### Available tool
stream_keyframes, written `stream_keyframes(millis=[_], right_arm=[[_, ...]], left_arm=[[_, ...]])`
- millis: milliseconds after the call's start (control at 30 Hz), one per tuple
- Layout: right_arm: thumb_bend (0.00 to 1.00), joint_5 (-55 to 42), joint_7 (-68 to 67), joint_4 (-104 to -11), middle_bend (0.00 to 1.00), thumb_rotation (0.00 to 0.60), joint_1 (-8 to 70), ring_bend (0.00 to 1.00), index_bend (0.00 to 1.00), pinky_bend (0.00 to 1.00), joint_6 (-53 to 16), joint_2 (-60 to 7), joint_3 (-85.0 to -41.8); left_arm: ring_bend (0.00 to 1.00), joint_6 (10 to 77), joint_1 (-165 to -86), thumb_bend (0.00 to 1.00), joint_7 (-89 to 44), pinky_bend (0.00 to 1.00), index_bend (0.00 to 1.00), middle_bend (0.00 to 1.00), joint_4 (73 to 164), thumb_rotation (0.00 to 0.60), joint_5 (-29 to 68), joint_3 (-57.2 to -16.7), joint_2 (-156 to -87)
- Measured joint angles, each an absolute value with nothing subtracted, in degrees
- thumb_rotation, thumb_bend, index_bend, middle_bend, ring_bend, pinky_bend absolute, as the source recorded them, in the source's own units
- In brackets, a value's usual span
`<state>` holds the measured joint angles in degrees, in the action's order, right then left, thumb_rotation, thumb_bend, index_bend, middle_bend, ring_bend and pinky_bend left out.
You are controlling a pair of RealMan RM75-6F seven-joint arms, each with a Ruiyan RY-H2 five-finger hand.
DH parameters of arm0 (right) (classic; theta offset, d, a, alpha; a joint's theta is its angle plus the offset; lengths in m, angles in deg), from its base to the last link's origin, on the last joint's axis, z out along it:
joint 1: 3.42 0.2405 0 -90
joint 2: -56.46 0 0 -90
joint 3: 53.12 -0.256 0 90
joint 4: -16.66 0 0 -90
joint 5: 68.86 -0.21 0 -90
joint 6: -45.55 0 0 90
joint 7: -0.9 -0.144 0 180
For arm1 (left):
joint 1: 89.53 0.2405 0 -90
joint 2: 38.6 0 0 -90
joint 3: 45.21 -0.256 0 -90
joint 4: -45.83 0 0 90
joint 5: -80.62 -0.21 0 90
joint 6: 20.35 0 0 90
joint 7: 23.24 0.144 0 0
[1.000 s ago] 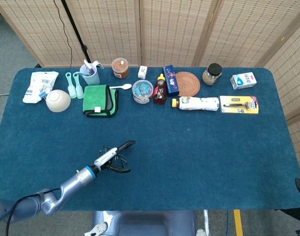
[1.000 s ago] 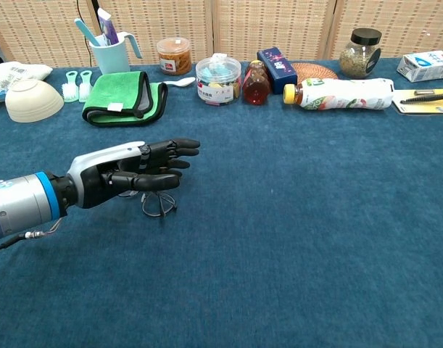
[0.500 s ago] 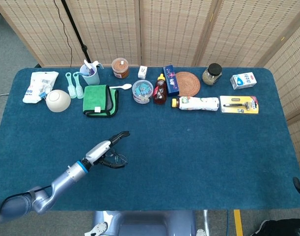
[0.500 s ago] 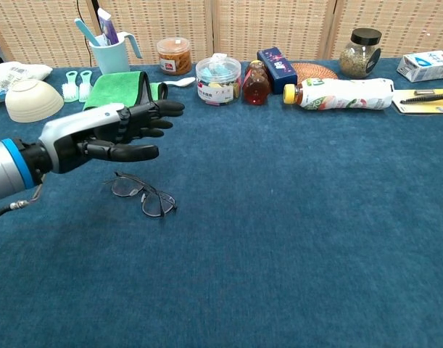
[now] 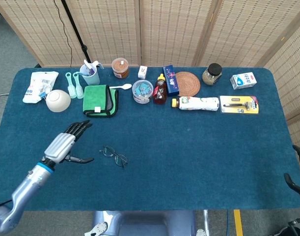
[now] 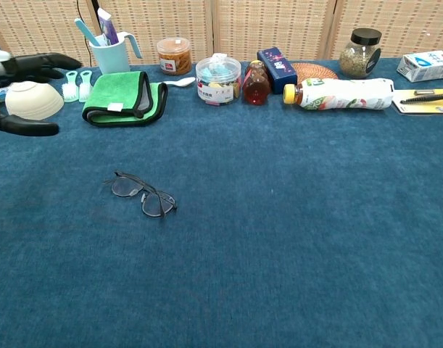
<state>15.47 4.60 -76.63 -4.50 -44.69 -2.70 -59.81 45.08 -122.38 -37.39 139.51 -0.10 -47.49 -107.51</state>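
- In the head view we saw our whole left hand [image 5: 66, 145], fingers spread wide and holding nothing; the chest view caught only part of it.
- The glasses [image 5: 113, 156] lay on the counter [image 5: 199, 147] just right of that hand, apart from it.
- A green cloth [image 5: 99, 100] lay beyond the glasses.
- Our right hand [image 5: 298, 174] barely showed at the head view's edge; we could not tell its fingers' state.

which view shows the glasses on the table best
The chest view. There the glasses lie close to the camera, so both lenses and the folded temples are plain against the blue cloth. The head view shows the glasses from above, small and thin, but it places them to the right of the open left hand, apart from it.
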Motion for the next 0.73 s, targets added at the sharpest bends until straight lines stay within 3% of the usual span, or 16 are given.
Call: stream_keyframes(millis=[333,733], right_arm=[[0.3,16.8,5.9,-76.0,0.03,0.6,-1.3,0.11,0.16,0.18,-40.9,-4.2,-59.4],[0.3,19.4,7.2,-77.0,0.03,0.6,1.0,0.11,0.17,0.18,-39.0,-5.2,-58.4]], left_arm=[[0.0,53.8,-112.9,0.03,-24.7,0.0,0.0,0.0,149.2,0.313,4.7,-49.6,-98.3],[0.0,63.3,-104.1,0.03,-22.5,0.0,0.0,0.0,151.4,0.314,-1.4,-51.3,-95.4]])
